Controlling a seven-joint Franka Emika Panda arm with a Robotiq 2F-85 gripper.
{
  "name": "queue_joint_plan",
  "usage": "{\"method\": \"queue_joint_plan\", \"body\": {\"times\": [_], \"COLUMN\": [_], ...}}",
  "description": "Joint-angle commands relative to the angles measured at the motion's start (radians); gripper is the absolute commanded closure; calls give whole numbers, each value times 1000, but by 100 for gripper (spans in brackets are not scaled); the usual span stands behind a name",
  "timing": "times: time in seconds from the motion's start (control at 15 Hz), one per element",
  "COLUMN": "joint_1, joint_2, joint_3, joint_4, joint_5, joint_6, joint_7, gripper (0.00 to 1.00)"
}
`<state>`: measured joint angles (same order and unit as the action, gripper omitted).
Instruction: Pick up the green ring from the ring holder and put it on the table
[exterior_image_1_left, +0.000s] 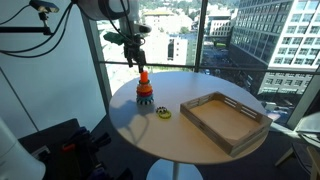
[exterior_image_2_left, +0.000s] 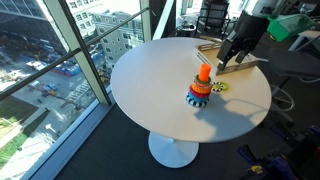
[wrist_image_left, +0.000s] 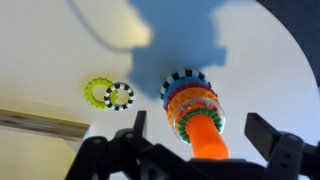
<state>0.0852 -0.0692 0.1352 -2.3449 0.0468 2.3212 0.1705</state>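
The ring holder (wrist_image_left: 206, 143) has an upright orange peg and stands on the table (wrist_image_left: 60, 40). It also shows in both exterior views (exterior_image_1_left: 145, 90) (exterior_image_2_left: 201, 88). The green ring (wrist_image_left: 200, 113) sits topmost on the stack around the peg, above orange, red and blue rings. My gripper (wrist_image_left: 203, 135) is open and empty. Its fingers are spread above the peg's top, well apart from it. In both exterior views my gripper (exterior_image_1_left: 133, 58) (exterior_image_2_left: 233, 58) hangs above the holder.
A paler yellowish ring (wrist_image_left: 97, 90) and a black-and-white ring (wrist_image_left: 119, 95) lie on the table beside the holder (exterior_image_1_left: 164, 113). A wooden tray (exterior_image_1_left: 226, 122) (exterior_image_2_left: 236, 66) occupies one side of the table. Large windows stand close behind.
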Motion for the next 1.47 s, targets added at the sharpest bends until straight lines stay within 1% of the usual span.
{"method": "queue_joint_plan", "body": {"times": [0.0, 0.4, 1.0, 1.4], "joint_1": [10, 28, 65, 81], "joint_2": [64, 158, 282, 342], "joint_3": [-1, -4, -21, -35], "joint_4": [36, 70, 170, 219], "joint_5": [-20, -36, -115, -117], "joint_6": [62, 141, 136, 129], "joint_7": [44, 55, 128, 132], "gripper": [0, 0, 0, 0]}}
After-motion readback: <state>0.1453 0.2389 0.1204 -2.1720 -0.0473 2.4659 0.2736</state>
